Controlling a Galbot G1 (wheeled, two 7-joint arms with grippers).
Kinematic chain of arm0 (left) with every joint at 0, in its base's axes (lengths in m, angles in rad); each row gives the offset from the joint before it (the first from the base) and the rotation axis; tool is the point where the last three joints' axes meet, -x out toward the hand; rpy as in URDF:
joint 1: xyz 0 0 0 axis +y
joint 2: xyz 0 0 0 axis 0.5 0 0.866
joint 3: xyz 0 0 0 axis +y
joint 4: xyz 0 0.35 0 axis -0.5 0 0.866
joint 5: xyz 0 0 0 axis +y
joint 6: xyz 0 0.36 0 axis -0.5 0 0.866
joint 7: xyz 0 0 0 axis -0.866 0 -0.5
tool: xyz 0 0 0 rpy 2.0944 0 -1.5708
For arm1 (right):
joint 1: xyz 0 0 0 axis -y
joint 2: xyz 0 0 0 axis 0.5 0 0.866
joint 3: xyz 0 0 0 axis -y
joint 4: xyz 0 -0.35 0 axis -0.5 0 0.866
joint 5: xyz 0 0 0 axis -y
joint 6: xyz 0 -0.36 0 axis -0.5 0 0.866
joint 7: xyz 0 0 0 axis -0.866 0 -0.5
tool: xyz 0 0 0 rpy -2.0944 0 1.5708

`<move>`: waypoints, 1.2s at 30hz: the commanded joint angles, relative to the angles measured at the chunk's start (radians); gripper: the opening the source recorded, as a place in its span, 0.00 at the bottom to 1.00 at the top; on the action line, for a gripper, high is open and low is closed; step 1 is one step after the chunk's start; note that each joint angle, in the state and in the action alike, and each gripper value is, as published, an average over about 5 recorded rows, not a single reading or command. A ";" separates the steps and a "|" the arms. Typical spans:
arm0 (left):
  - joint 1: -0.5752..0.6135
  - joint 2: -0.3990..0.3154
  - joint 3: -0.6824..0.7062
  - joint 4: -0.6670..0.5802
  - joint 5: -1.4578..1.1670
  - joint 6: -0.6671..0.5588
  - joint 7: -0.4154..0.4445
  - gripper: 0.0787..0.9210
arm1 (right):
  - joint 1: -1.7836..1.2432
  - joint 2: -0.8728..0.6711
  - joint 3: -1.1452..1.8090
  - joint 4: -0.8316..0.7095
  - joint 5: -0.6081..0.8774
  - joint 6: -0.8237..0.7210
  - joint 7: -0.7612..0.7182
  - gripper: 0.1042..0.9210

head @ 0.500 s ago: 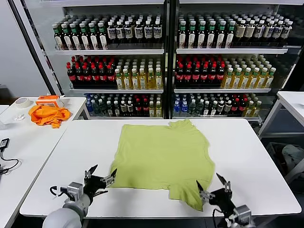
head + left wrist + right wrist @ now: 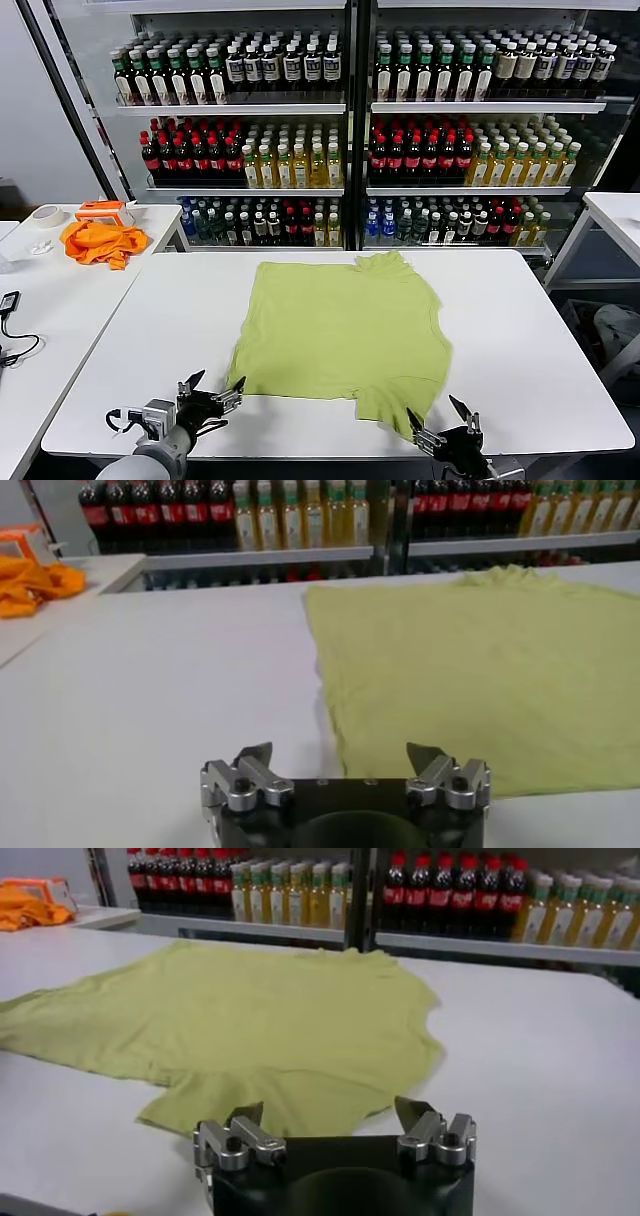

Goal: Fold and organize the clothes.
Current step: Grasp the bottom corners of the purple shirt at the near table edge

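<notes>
The tabletop (image 2: 520, 330) is white and carries the T-shirt (image 2: 340, 330) at its middle. The shirt is lime yellow-green, spread flat and plain-side up, its collar toward 3 o'clock and a short sleeve flopped out at 5 o'clock; faint wrinkles run through the cloth. No print or writing shows on it. Behind, at 12 o'clock, shelves (image 2: 350, 107) hold rows of bottles whose labels are too small to read. An orange cloth (image 2: 98, 242) lies on a side table at 10 o'clock. The left gripper (image 2: 212, 392) sits at 7 o'clock, just off the shirt's near-left corner, fingers spread and empty. The right gripper (image 2: 440, 425) is at 5 o'clock beside the sleeve, also spread and empty. Since half a second ago both grippers have drawn back toward the near edge, and the shirt has not moved.
</notes>
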 commanded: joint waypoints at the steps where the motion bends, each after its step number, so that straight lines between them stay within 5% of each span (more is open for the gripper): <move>1: -0.003 -0.004 0.020 0.048 0.010 -0.030 -0.038 0.88 | 0.003 0.018 -0.027 -0.015 -0.003 -0.002 0.022 0.88; 9: -0.001 -0.013 0.038 0.050 0.047 -0.046 -0.033 0.88 | 0.043 0.041 -0.066 -0.033 0.043 -0.007 0.036 0.87; 15: -0.002 -0.021 0.048 0.058 0.046 -0.057 -0.016 0.85 | 0.045 0.048 -0.080 -0.034 0.082 -0.029 0.049 0.69; 36: -0.007 -0.025 0.057 0.033 0.025 -0.081 0.002 0.14 | 0.096 0.044 -0.018 -0.011 0.132 -0.024 0.027 0.01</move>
